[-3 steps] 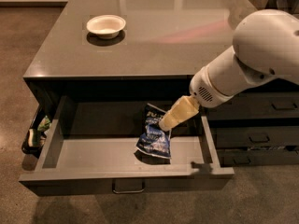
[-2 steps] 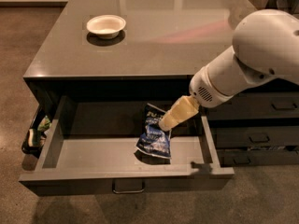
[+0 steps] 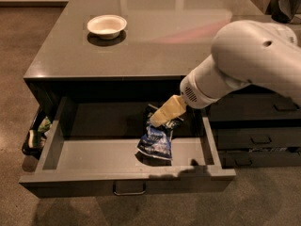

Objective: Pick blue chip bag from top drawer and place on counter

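Observation:
The top drawer (image 3: 51, 147) is pulled wide open below the counter (image 3: 155, 41). Inside it, right of the middle, the blue chip bag (image 3: 157, 142) stands tilted, its lower edge on the drawer floor. My gripper (image 3: 160, 120) reaches down into the drawer from the right on the white arm (image 3: 244, 60). Its cream fingers (image 3: 168, 111) are open at the bag's top edge.
A white bowl (image 3: 107, 25) sits on the counter at the back left. Green-and-black packaging (image 3: 37, 133) is wedged outside the drawer's left wall. Narrower dark drawers with handles (image 3: 256, 138) stack at the right, beside the open drawer's right wall.

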Controlling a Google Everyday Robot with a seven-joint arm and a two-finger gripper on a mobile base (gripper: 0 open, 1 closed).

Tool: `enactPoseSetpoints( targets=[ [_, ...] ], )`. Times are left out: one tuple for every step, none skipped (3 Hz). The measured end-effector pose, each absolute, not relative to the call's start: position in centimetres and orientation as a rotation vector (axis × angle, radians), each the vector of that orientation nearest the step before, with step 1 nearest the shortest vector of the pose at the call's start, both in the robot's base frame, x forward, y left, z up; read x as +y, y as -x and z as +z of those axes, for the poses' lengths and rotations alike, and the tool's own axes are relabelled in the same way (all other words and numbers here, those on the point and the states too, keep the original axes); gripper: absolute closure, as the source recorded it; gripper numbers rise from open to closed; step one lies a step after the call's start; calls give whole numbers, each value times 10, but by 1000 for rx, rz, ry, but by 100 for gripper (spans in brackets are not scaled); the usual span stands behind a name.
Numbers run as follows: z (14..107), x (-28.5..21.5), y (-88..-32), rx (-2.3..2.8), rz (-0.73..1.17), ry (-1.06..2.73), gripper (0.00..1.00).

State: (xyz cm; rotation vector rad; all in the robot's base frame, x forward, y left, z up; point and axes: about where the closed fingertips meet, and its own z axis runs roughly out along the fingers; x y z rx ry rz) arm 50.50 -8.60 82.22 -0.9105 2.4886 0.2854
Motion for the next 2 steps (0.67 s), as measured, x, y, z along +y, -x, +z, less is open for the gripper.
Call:
enactPoseSetpoints(
  targets=[
    [810,-69,-516,2518,208,840,0],
    [794,-55,-520,2557,194,719,0]
  ],
)
